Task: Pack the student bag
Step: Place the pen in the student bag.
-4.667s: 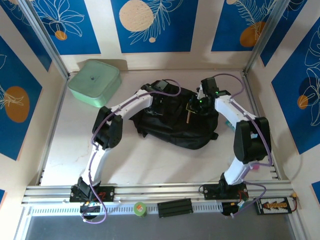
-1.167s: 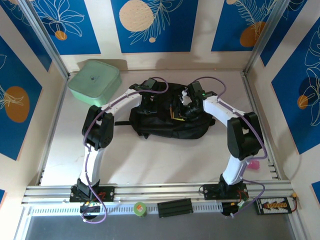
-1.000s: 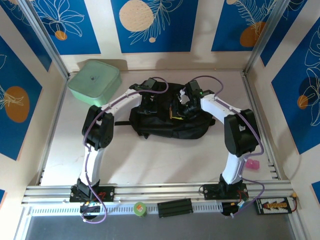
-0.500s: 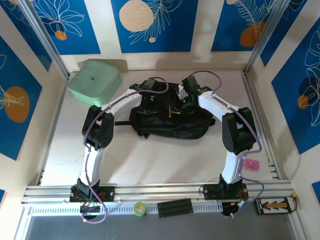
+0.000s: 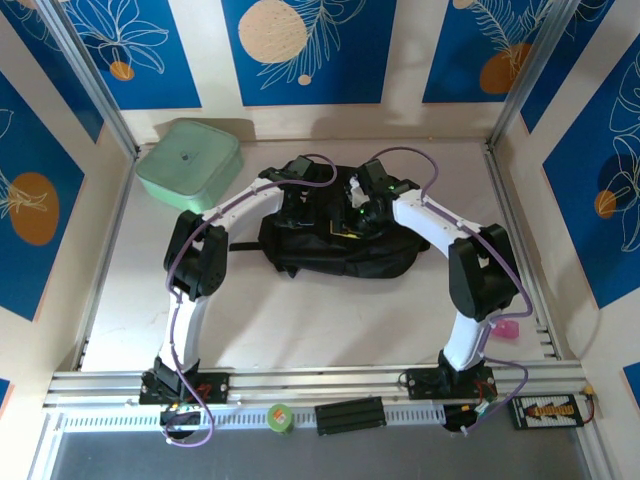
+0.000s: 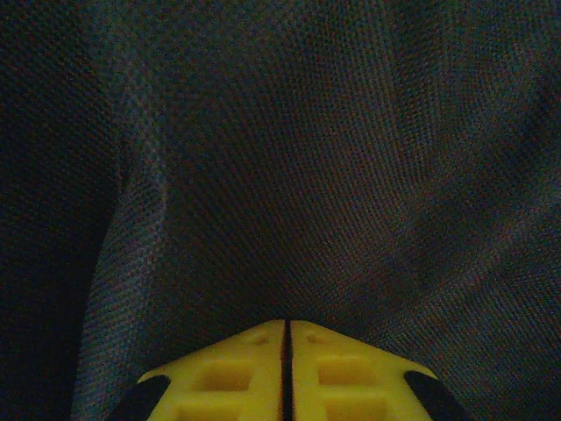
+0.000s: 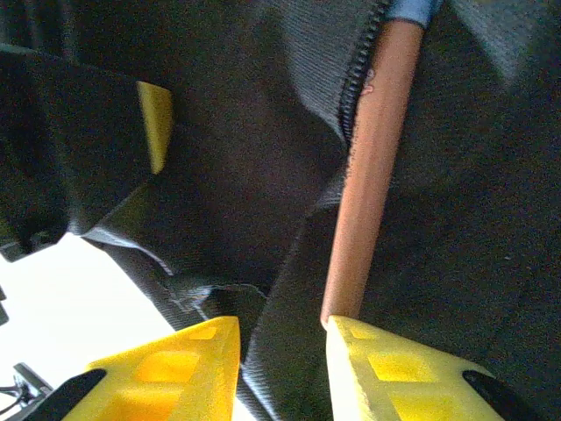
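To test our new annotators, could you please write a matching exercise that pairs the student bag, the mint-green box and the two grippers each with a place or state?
Column one:
1. student bag
2. mint-green box
3. left gripper
4. right gripper

Column two:
A. fingers apart, beside a brown stick
B. far-left corner of the table
C. fingers closed together against black fabric
D. middle of the table, between the two arms

Pairs: 1-D, 2-B, 3-C, 4-A

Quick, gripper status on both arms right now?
Left gripper: jaws shut against the student bag; pinched fabric cannot be told.
Right gripper: jaws open, brown stick at its tip, not clamped.
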Available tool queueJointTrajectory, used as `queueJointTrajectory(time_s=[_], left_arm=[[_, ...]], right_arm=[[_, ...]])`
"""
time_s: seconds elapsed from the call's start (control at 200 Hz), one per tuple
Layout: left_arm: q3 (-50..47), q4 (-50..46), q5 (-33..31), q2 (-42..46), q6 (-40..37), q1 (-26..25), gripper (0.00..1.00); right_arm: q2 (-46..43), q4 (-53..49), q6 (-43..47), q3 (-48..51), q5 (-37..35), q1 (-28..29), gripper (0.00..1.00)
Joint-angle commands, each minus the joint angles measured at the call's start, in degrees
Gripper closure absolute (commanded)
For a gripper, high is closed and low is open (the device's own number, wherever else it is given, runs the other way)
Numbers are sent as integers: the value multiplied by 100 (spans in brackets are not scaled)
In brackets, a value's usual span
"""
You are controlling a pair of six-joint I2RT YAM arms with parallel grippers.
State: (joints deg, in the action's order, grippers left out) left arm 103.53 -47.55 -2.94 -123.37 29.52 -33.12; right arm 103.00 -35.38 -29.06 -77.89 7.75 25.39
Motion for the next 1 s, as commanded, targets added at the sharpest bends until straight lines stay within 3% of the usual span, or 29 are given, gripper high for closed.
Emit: queueJointTrajectory(time_s=[0.0, 0.455, 0.71, 0.825, 0.995], left_arm=[[-52, -422, 112, 55, -95, 45, 89], [-58, -422, 119, 50, -105, 47, 89], [-52, -431, 109, 50, -95, 49, 89], [-68, -439, 98, 50, -112, 47, 89], [-69, -409, 134, 67, -111, 52, 89]], right_arm=[[92, -255, -154, -7, -208, 19, 67], [215, -369, -213, -156, -818, 21, 68], [335, -155, -8, -237, -604, 19, 90], [432, -36, 344, -483, -565, -37, 95], [877, 110, 798, -966, 106, -228, 95]])
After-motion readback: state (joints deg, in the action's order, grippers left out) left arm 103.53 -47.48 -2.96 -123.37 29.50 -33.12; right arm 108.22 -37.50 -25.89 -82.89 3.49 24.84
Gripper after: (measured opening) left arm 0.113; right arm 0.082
